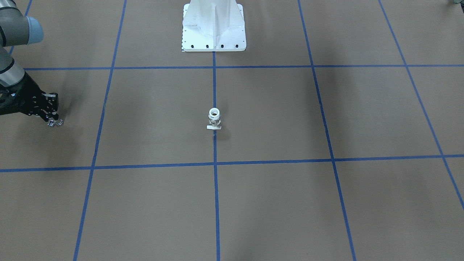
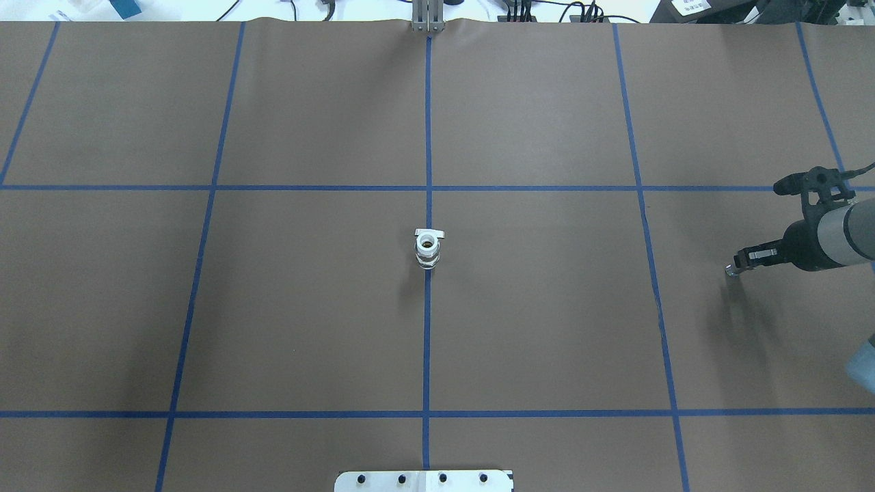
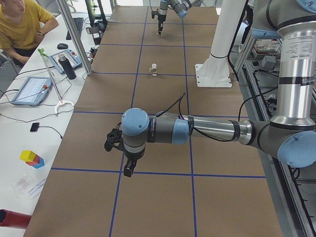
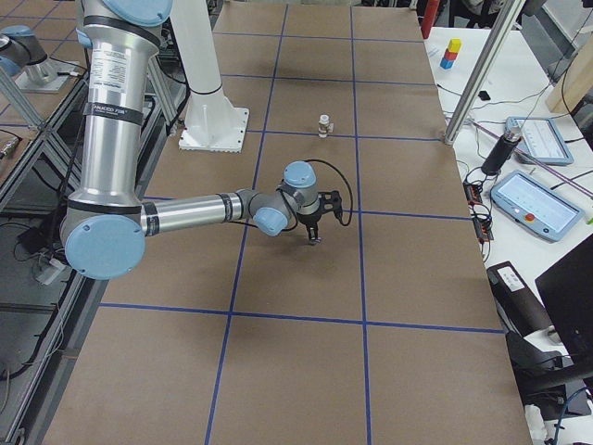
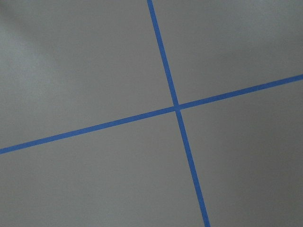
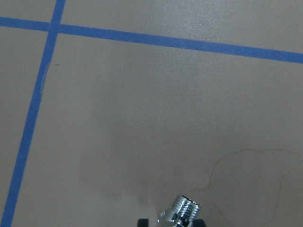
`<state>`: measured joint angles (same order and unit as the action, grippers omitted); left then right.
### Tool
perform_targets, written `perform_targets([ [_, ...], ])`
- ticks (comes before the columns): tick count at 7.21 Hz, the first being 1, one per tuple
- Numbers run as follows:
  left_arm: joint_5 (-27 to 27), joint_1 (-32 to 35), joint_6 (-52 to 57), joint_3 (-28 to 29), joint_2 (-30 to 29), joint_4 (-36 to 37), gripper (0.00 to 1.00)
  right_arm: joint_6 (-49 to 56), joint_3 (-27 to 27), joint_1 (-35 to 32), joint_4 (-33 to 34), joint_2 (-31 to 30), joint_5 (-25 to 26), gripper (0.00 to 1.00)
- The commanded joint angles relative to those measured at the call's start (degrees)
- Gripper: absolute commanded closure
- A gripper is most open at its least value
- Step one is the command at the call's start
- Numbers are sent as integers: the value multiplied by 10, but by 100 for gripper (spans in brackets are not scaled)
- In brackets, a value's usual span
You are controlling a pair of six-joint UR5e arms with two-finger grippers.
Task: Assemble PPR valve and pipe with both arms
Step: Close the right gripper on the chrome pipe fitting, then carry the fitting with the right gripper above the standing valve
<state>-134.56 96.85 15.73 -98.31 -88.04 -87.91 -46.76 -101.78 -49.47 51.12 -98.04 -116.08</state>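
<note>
Overhead exterior view: the PPR valve, white with a flat handle, stands upright on the middle blue tape line of the brown table, well apart from both grippers. The right gripper, close above the table near its right edge, is clamped on a small chrome threaded fitting. The left gripper hangs over the table's left end. It shows only from the side, so I cannot tell whether its jaws are apart.
</note>
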Motion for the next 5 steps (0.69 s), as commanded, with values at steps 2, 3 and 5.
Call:
perform_targets([
  [2,0,0,0,0,1,-1,0,0,-25,3,4,54,-5,100],
  [3,0,0,0,2,1,0,0,-16,-26,12,21,93,-6,100],
  [5,0,0,1,-6,18,-1,0,-40,-61,49,239,207,8,100],
])
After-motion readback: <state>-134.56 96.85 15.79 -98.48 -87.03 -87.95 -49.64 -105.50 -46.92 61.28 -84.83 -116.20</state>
